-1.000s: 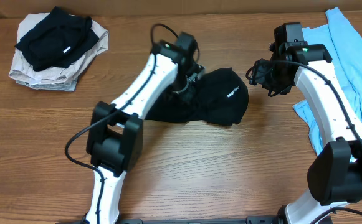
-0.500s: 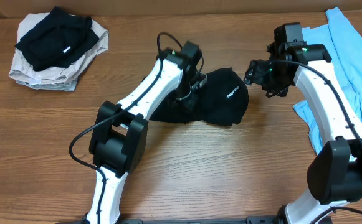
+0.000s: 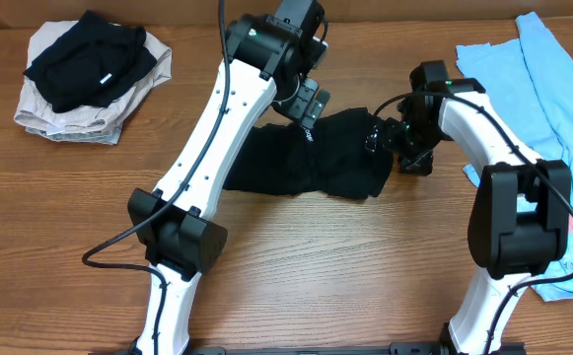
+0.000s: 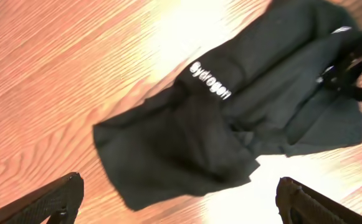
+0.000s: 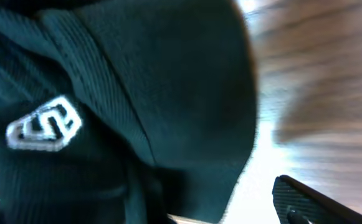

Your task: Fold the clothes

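The clothes in play are a black garment lying rumpled at mid-table; the left wrist view shows it with a white word print. My left gripper hangs above its far edge, open and empty, both fingertips clear of the cloth. My right gripper sits at the garment's right edge. In the right wrist view black cloth with a small white logo fills the left side. One finger stands wide to the right; the other is hidden by cloth.
A light-blue tee lies spread along the right edge, partly under the right arm. A folded pile, black on beige, sits at the far left corner. Bare wood runs along the near side.
My left gripper opened, let go of the black garment and rose toward the far side. My right gripper opened wider and moved left onto the garment's right edge.
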